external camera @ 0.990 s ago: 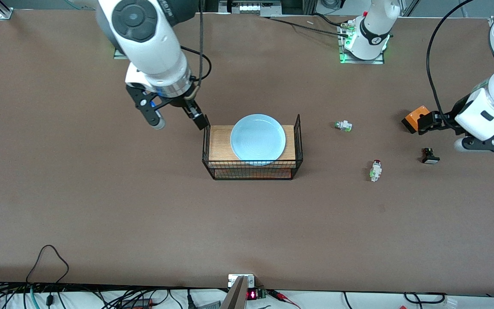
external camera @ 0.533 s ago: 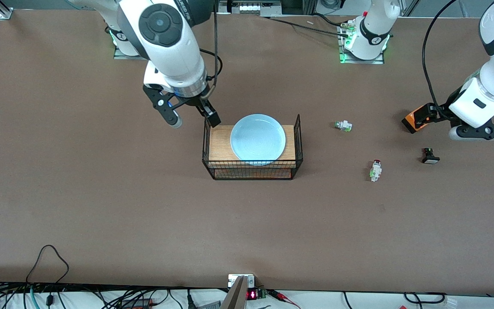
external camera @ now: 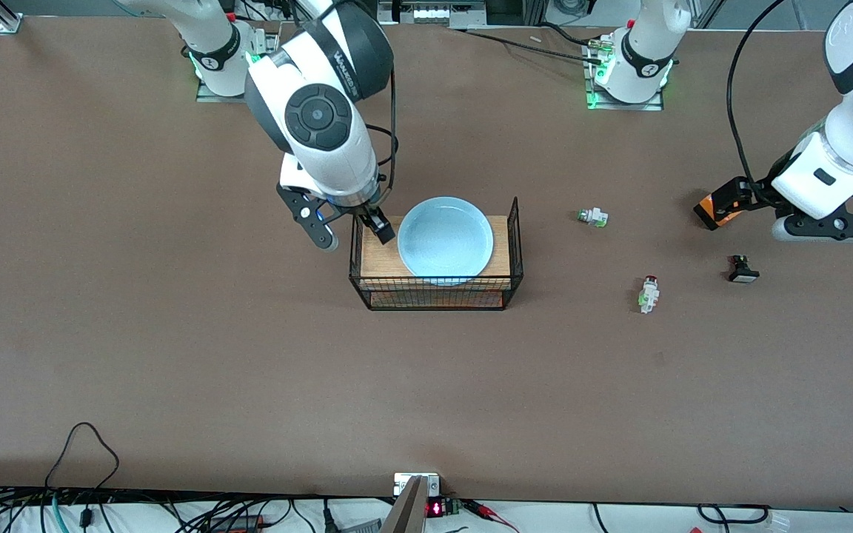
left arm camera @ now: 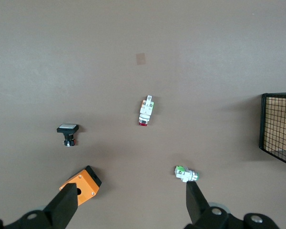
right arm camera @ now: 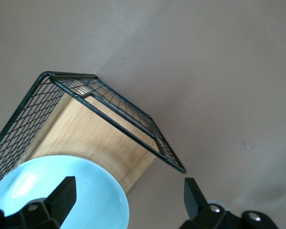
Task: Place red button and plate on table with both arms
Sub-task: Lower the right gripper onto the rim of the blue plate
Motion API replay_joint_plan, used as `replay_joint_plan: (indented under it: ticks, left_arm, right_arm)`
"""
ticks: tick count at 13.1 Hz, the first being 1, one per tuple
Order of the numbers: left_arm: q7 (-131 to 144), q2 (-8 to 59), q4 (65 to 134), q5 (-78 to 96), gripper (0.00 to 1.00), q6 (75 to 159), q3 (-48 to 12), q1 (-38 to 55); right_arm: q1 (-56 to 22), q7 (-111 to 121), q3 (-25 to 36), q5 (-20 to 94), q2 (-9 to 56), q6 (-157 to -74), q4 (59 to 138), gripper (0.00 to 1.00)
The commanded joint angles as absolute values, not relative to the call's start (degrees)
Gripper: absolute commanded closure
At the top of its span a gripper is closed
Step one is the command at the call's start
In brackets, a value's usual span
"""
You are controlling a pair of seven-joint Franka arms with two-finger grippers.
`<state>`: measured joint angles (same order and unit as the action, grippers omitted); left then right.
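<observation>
The light-blue plate (external camera: 445, 240) lies on the wood top of a black wire rack (external camera: 437, 292) in the middle of the table (external camera: 175, 348). My right gripper (external camera: 353, 235) is open and straddles the rack's end wall toward the right arm's end. In the right wrist view one finger is over the plate (right arm camera: 86, 202) and the other is outside the rack (right arm camera: 109, 107), with the gripper (right arm camera: 128, 198) empty. The red button (external camera: 649, 294) lies on the table toward the left arm's end and shows in the left wrist view (left arm camera: 145, 110). My left gripper (external camera: 834, 226) (left arm camera: 131, 205) is open and empty over the table.
A white-green switch (external camera: 591, 216) (left arm camera: 186, 173) lies farther from the front camera than the red button. A black switch with a white cap (external camera: 743, 269) (left arm camera: 67, 133) and an orange box (external camera: 715, 207) (left arm camera: 81, 183) lie under the left arm. Cables run along the table's near edge.
My right gripper has moved toward the left arm's end and down, from beside the rack to straddling its end wall next to the plate. The left arm shifted slightly.
</observation>
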<state>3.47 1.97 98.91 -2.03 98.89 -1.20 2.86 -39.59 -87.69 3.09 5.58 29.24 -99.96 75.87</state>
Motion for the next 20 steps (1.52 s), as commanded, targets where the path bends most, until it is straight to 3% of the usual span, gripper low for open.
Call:
replay_joint_plan:
  ticks: [1,14,18,19,20]
  left_arm:
    - [4.0,0.6,99.9,-1.7,0.00,99.3,-1.4,3.1]
    - [4.5,0.7,99.9,-1.7,0.00,98.4,-1.5,3.1]
    - [4.5,0.7,99.9,-1.7,0.00,98.1,-1.6,3.1]
    - [4.5,0.7,99.9,-1.7,0.00,97.9,-1.6,3.1]
    - [4.5,0.7,99.9,-1.7,0.00,97.3,-1.5,3.1]
  right_arm:
    - [-39.3,-85.9,3.2,6.5,32.4,-103.1,74.2,0.00]
    - [-47.6,-86.3,2.9,-1.2,38.1,-107.8,74.1,0.04]
    - [-47.0,-86.4,2.9,-0.8,38.1,-107.7,74.1,0.12]
    - [-46.8,-86.1,2.9,-0.4,38.1,-107.3,74.1,0.19]
    - [-46.8,-86.0,2.9,-0.3,38.0,-107.2,74.1,0.32]
